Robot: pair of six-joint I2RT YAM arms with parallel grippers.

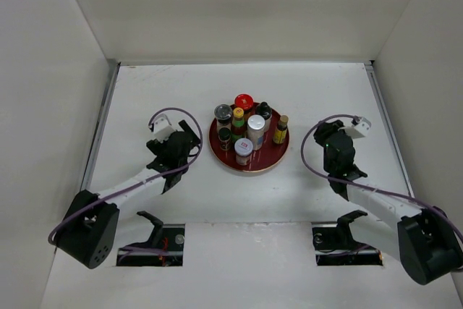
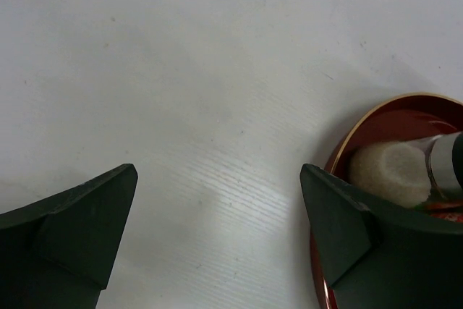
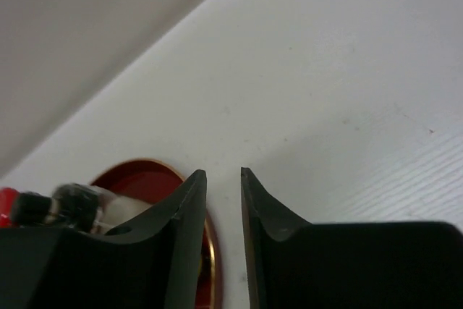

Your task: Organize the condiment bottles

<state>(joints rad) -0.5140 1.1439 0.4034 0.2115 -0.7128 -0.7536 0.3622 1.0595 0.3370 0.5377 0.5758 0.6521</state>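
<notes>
We see the condiment bottles (image 1: 256,132) standing upright and close together inside the red round tray (image 1: 266,162) at the middle of the counter (image 1: 333,92); there are perhaps seven or eight, as the cluster is too tight to count. The left gripper (image 2: 217,208) sits just left of the tray, spread wide and empty. The right gripper (image 3: 224,179), to the tray's right, is nearly together with a thin gap, holding nothing.
</notes>
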